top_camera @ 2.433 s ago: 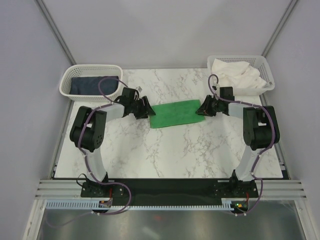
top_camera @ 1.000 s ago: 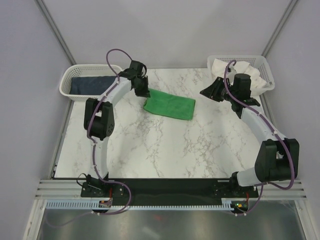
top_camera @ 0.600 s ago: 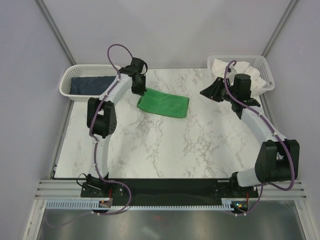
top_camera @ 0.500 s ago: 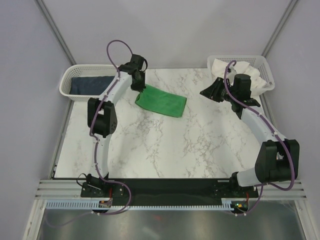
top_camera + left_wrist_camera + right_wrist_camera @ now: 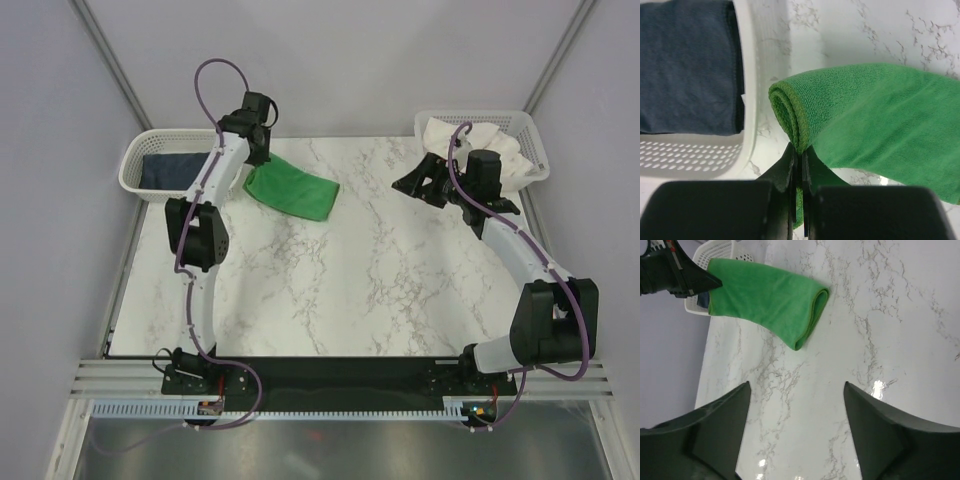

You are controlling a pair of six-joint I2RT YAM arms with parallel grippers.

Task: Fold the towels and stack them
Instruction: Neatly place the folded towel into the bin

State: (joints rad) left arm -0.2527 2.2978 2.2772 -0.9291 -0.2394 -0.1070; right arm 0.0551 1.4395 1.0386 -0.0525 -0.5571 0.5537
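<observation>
**Left pincer** (image 5: 799,150): jaws pressed together on the stitched, rolled edge of the green towel (image 5: 880,115); the fingertips are buried in the pile. The terry cloth, folded double, slopes from beside the left basket (image 5: 747,75) toward the marble-patterned table (image 5: 380,280). Whether its far fold rests there is unclear.

**Navy towel** (image 5: 685,65): flat and matte inside that perforated plastic basket, cut off by the frame.

**Right pincer** (image 5: 796,387): gapes wide, holding nothing, above the table.

**White towel** (image 5: 500,148): crumpled in the right basket (image 5: 500,114), partly hidden behind the right arm.
</observation>
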